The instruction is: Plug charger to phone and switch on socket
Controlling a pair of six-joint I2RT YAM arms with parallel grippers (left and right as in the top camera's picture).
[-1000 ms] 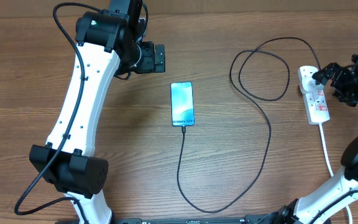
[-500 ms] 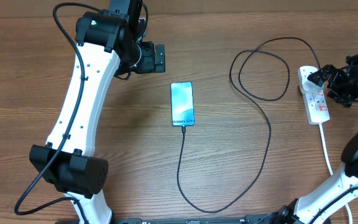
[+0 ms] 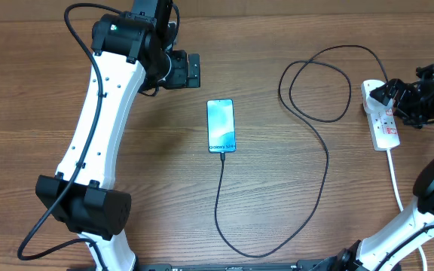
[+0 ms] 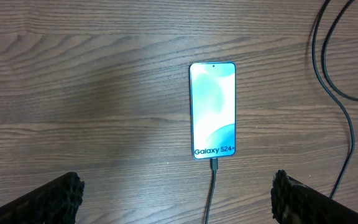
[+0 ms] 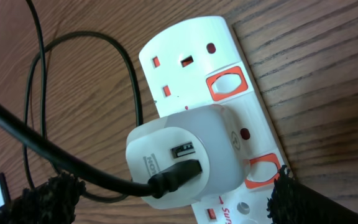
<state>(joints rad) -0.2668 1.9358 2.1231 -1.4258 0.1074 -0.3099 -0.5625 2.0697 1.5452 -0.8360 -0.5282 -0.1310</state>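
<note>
The phone [image 3: 221, 125] lies flat mid-table with a glowing cyan screen; it also shows in the left wrist view [image 4: 214, 109]. The black charger cable [image 3: 324, 158] runs from the phone's near end in a long loop to a white adapter [image 5: 182, 155] plugged into the white socket strip [image 3: 383, 120]. The connector tip [image 4: 214, 164] sits in the phone. My left gripper [image 3: 194, 71] is open and empty, up and left of the phone. My right gripper [image 3: 409, 98] is open, its fingers on either side of the adapter on the socket [image 5: 194, 62].
The socket's thick white lead [image 3: 396, 188] runs toward the table's near edge on the right. Red switches [image 5: 227, 84] sit beside the outlets. My left arm [image 3: 100, 128] spans the table's left side.
My right gripper has shifted a little to the left over the socket strip. The left arm, phone and cable have not moved.
</note>
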